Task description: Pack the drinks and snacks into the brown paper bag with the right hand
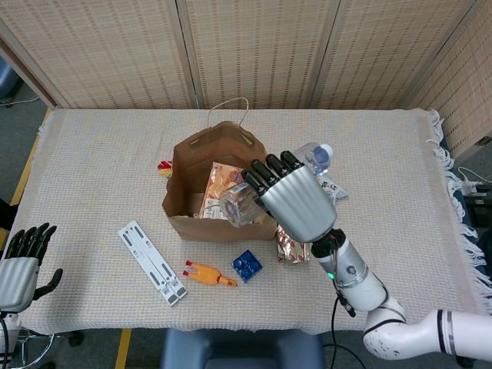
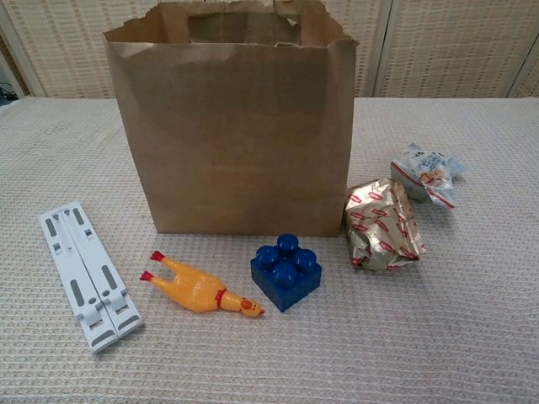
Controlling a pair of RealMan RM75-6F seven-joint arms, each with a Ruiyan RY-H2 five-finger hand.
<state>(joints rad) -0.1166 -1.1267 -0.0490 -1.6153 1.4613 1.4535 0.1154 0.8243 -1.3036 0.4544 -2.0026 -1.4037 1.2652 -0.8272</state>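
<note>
The right hand (image 1: 296, 204) holds a clear plastic bottle (image 1: 254, 196) in the air above the right side of the open brown paper bag (image 1: 219, 196), fingers wrapped over it, the bottle's base toward the bag's mouth and its cap end (image 1: 319, 156) pointing far and right. An orange snack packet (image 1: 221, 188) stands inside the bag. On the cloth-covered bench (image 1: 384, 184), a gold foil snack pack (image 2: 383, 224) lies just beside the bag's right wall, and a small white snack pouch (image 2: 427, 172) sits a little farther right. Near the bag's front edge are a blue toy brick (image 2: 286, 271), a rubber chicken (image 2: 198, 289) and, to the left, a white folding stand (image 2: 84, 273). Open cloth stretches right of the snacks to the fringed edge. The left hand (image 1: 21, 265) rests off the bench's near left corner, empty, fingers apart.
</note>
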